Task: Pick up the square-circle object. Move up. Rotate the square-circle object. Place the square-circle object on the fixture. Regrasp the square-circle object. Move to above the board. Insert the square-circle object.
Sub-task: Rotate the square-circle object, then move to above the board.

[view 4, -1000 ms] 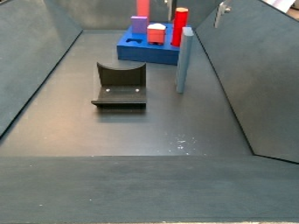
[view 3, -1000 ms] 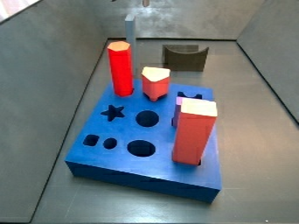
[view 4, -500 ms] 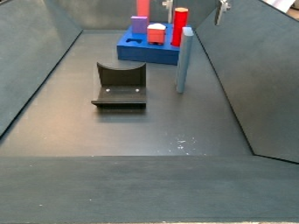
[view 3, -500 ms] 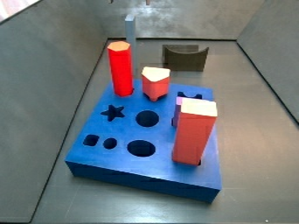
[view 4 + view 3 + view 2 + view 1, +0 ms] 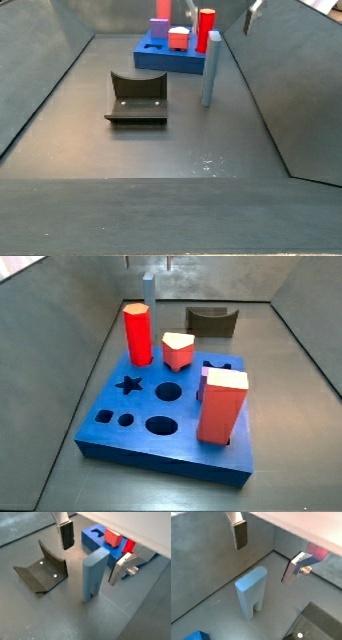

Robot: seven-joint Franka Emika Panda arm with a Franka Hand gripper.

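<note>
Wrist views both look down between the spread fingers of the gripper (image 5: pixel 90 549), whose silver plates stand well apart with nothing clamped between them. From where I stand, going left to right in a wrist view, the fixture (image 5: pixel 41 574) sits on the dark floor, then the square-circle object (image 5: pixel 93 574) stands upright just beside it, and behind that rises the board (image 5: pixel 93 537) with red pieces on it. The peg stands below the gap of the fingers, not touching either plate (its lower end looks notched in a wrist view (image 5: pixel 251 597)).

A side view gives the wider room: the fixture (image 5: pixel 138 97) lies on the left of the floor, the square-circle object (image 5: pixel 209 68) stands upright to its right, close to the board (image 5: pixel 171 57), and the gripper (image 5: pixel 255 14) hangs high above near the right wall. In a side view from the opposite end, the board (image 5: pixel 154 416) fills the foreground with a red hexagonal column (image 5: pixel 138 333) and a tall red block (image 5: pixel 222 406), the peg (image 5: pixel 147 291) and fixture (image 5: pixel 211 321) behind.
</note>
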